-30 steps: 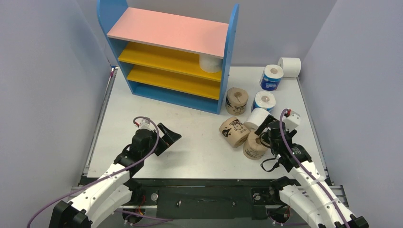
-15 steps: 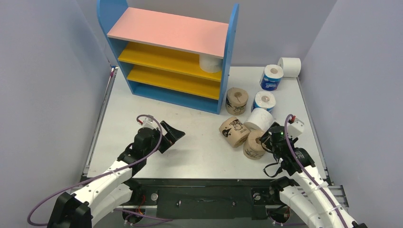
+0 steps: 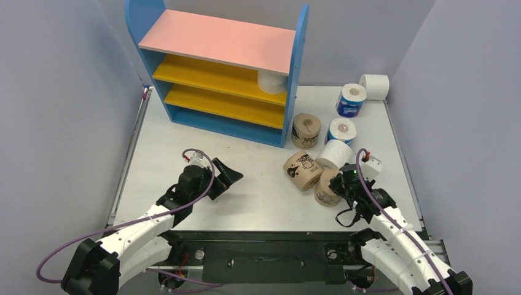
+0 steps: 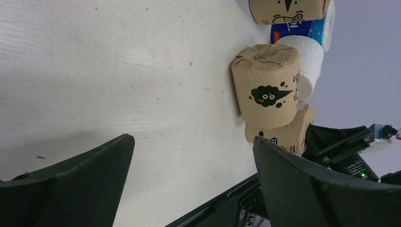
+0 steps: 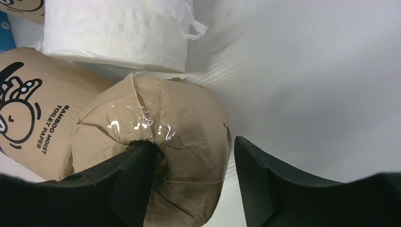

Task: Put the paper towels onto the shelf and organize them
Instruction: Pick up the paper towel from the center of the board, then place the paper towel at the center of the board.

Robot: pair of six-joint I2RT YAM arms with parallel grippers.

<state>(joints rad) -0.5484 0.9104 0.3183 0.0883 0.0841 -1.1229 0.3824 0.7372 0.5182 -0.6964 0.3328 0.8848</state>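
The shelf [image 3: 298,74] stands at the back left, with one white roll [image 3: 272,82] on its upper yellow board. Several toilet paper rolls sit on the table to its right. My right gripper [image 3: 340,181] is open over an upright tan roll [image 3: 324,189]. In the right wrist view one finger [image 5: 135,165] is in the core of this tan roll [image 5: 189,123] and the other stands just outside its wall. My left gripper [image 3: 227,175] is open and empty above the table; its wrist view [image 4: 191,141] faces a lying tan roll [image 4: 267,92].
A lying tan roll [image 3: 302,169], a white roll [image 3: 335,152], a tan roll [image 3: 306,130] and a blue roll [image 3: 341,130] crowd the right gripper. Another blue roll [image 3: 351,100] and white roll [image 3: 375,86] sit at the back right. Grey walls close both sides.
My right gripper has come down onto the upright tan roll, one finger into its core. My left gripper has crept slightly right, still open.
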